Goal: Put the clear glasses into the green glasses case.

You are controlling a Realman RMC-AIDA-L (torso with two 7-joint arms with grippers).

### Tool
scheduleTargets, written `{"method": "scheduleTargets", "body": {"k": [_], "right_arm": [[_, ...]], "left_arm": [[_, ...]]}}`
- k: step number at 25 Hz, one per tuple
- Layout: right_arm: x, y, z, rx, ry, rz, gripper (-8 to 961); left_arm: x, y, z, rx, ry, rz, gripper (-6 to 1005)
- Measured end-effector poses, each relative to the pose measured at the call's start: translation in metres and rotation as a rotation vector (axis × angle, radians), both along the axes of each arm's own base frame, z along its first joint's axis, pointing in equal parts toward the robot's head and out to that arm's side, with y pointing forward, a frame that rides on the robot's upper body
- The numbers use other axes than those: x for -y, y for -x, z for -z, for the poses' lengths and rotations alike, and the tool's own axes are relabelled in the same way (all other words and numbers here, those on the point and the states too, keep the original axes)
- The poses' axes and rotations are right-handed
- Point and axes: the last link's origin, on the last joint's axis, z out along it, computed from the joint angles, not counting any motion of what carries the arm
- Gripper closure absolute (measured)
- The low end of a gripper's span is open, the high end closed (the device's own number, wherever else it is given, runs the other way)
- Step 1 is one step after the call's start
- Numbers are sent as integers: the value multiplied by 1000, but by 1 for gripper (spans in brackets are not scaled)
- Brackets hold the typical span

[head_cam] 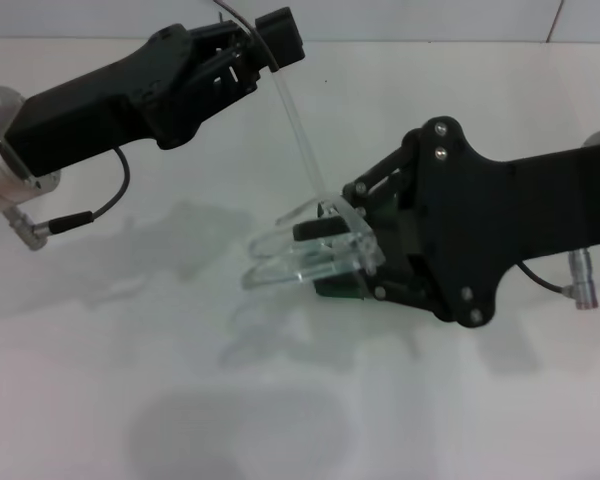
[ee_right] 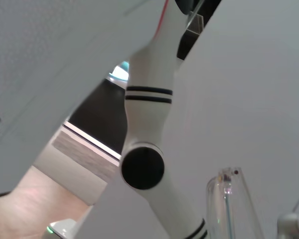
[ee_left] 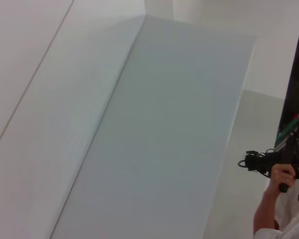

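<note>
The right claw [head_cam: 342,262] is closed on the front frame of the clear glasses [head_cam: 310,250], held above the white bench [head_cam: 130,380], while the left claw [head_cam: 265,50] pinches the tip of one extended temple arm. The green glasses case is partly visible in the head view. Recommended: fold that arm slowly with the frame held rigid, avoiding twist at the hinge.

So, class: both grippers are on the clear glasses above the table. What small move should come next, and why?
Probably the left gripper should swing the temple arm it pinches in toward the frame. The clear glasses hang in the air with the right gripper clamped on the front, and that arm sticks out long and straight. Folded, they could fit a case. The green glasses case is partly in view.
</note>
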Motion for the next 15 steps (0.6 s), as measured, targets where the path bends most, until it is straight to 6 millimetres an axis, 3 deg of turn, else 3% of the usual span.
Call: {"method": "scheduleTargets", "body": {"k": [15], "right_arm": [[-14,-3,2,-31,-62,67,839]], "left_arm": [[6,1,0,8,13,26,868]]}}
